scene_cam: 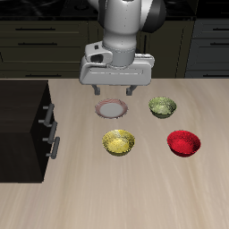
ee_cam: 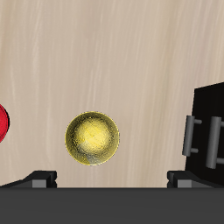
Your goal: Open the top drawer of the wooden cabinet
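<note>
The wooden cabinet (scene_cam: 20, 121) stands at the table's edge, nearly black, with three short silver handles on its front. The top drawer (scene_cam: 42, 114) is shut, its handle (scene_cam: 46, 113) the uppermost of the three. My gripper (scene_cam: 114, 90) hangs open and empty above the table's middle, over a white plate (scene_cam: 112, 109) and well apart from the cabinet. In the wrist view the gripper (ee_cam: 114, 180) shows both fingertips (ee_cam: 39, 179) spread wide, with the cabinet (ee_cam: 210, 109) and two of its handles off to one side.
A yellow bowl (scene_cam: 118, 141) (ee_cam: 93, 137) lies nearer the table's front edge. A green bowl (scene_cam: 162, 106) and a red bowl (scene_cam: 183, 142) (ee_cam: 3, 123) lie on the side away from the cabinet. Dark kitchen cupboards (scene_cam: 36, 40) line the back.
</note>
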